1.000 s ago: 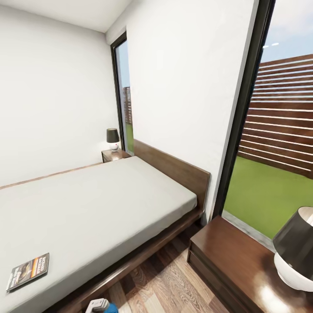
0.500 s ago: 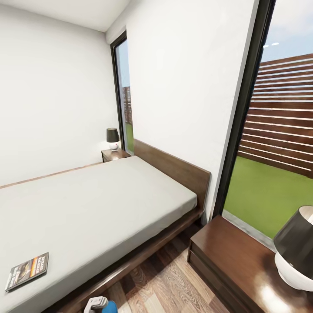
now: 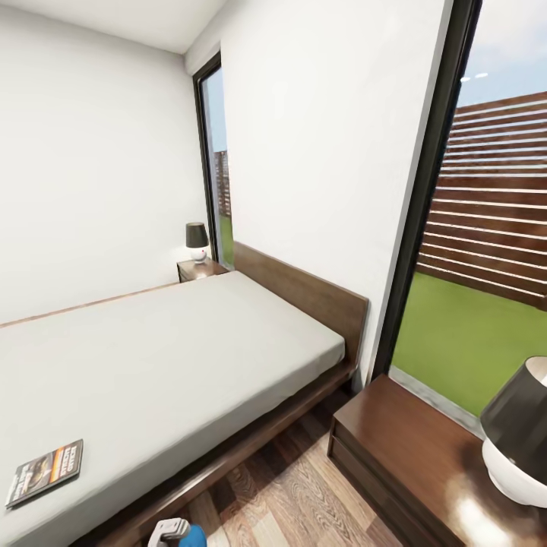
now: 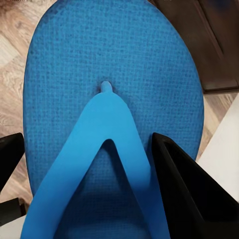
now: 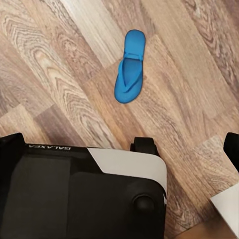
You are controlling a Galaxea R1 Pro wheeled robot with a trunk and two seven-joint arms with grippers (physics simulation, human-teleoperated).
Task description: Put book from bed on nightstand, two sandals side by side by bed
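Note:
The book [image 3: 44, 471] lies flat near the close edge of the grey bed [image 3: 175, 357]. A far nightstand [image 3: 199, 270] stands by the headboard, and a near nightstand [image 3: 414, 448] stands to the right of the bed. My left gripper [image 4: 88, 142] is shut on a blue sandal [image 4: 109, 64], with one black finger on each side of its strap. A bit of that gripper [image 3: 169, 530] and the blue sandal [image 3: 194, 537] show at the head view's bottom edge. The other sandal [image 5: 129, 73] lies on the wood floor below my open right gripper [image 5: 119, 144].
A dark-shaded lamp [image 3: 520, 433] sits on the near nightstand's right part, and a small lamp [image 3: 197, 241] on the far one. A tall window [image 3: 486, 251] stands behind the near nightstand. A strip of plank floor [image 3: 289, 494] runs between bed and nightstand. My black and white base [image 5: 84, 194] shows in the right wrist view.
The head view has drifted slightly, so the book and the near lamp sit a little differently in the picture. Nothing in the room has visibly moved.

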